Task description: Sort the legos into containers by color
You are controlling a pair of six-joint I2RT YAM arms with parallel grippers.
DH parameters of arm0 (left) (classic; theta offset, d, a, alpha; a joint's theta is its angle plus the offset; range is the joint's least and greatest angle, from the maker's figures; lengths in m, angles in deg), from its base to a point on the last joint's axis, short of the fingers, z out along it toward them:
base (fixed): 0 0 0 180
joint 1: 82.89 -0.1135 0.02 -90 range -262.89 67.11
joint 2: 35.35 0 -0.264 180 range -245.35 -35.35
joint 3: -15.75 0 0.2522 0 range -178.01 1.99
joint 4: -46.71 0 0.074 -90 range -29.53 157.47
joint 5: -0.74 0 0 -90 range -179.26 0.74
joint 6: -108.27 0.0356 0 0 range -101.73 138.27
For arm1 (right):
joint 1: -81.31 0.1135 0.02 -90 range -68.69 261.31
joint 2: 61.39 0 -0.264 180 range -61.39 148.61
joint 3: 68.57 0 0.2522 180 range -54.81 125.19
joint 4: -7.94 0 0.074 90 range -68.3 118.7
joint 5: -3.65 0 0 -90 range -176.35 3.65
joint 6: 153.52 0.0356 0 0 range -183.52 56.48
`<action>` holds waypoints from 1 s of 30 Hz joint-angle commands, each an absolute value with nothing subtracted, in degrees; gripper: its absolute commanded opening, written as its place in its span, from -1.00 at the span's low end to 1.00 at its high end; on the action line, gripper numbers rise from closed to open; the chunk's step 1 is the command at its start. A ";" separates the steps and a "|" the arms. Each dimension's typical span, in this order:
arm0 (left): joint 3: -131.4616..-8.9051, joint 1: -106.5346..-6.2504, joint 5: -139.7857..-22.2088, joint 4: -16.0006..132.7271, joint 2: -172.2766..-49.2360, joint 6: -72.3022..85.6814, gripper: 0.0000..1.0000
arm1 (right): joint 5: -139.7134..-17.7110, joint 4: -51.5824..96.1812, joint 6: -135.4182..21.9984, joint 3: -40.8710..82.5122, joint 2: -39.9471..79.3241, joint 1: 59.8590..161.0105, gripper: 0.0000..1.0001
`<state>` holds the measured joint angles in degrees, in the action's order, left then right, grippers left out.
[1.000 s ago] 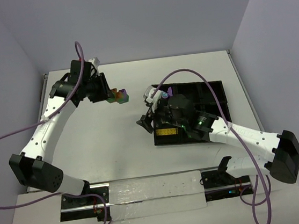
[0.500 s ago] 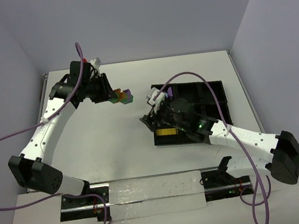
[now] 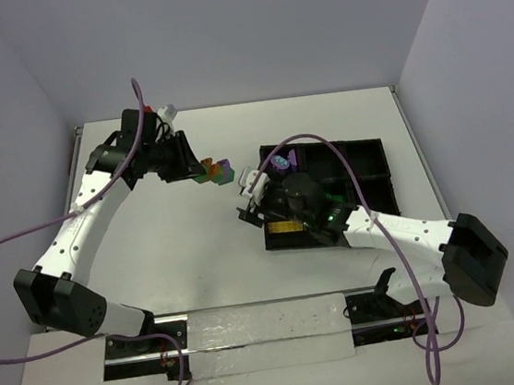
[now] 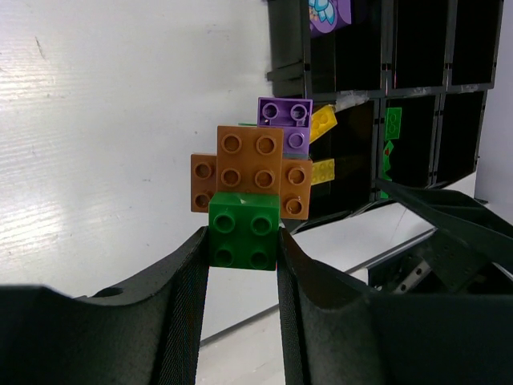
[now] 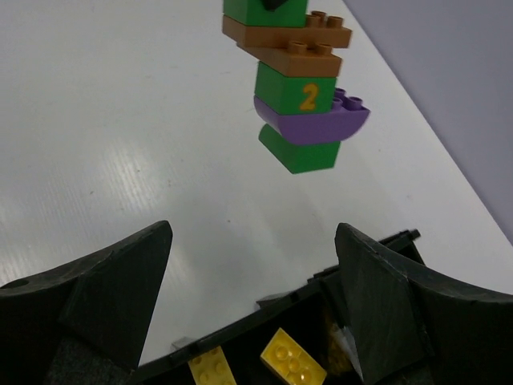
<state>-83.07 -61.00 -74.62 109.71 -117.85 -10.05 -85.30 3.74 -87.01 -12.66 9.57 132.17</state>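
Observation:
My left gripper [image 4: 243, 241] is shut on the green end brick [image 4: 244, 231] of a lego cluster [image 3: 215, 170] of green, orange and purple bricks, held in the air left of the black tray [image 3: 364, 157]. In the right wrist view the cluster [image 5: 298, 96] hangs ahead, with a green brick marked 2 and a purple curved piece. My right gripper [image 5: 255, 301] is open and empty over the tray's near-left corner, where yellow bricks [image 5: 293, 358] lie in a compartment. A purple piece [image 3: 281, 162] lies in a far-left compartment.
The tray [image 4: 417, 48] has several square compartments; green bricks [image 4: 393, 124] show in one. White walls bound the table at the back and sides. Purple cables trail from both arms.

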 commanded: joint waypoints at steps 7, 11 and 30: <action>-82.56 -61.45 -71.72 108.10 -115.15 -10.65 -1.00 | -70.34 1.67 -88.11 -4.81 16.29 125.05 0.69; -82.56 -61.45 -70.98 108.11 -115.07 -10.56 -1.00 | -65.73 3.25 -88.14 -2.34 19.15 122.15 0.58; -80.57 -61.45 -69.67 107.40 -112.34 -11.51 -1.00 | -58.59 2.50 -85.77 3.14 27.06 120.38 0.48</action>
<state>-81.05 -61.24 -71.42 109.55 -114.03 -11.07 -60.18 5.27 -87.11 0.08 26.68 120.31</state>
